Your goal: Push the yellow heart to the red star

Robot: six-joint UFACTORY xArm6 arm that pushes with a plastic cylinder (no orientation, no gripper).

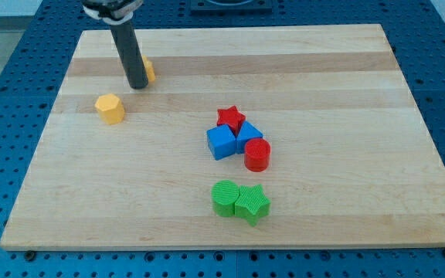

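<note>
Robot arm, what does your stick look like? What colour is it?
My arm ends in a straight, round rod, dark grey to black, smooth and a little shiny, with no markings that I can see. Its tip is cut flat. At the view's top the rod goes into a wider black and white mount. No cables show.

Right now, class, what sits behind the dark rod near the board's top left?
A yellow block peeks out on the view's right of my tip. The rod covers most of it, so its shape cannot be told.
</note>
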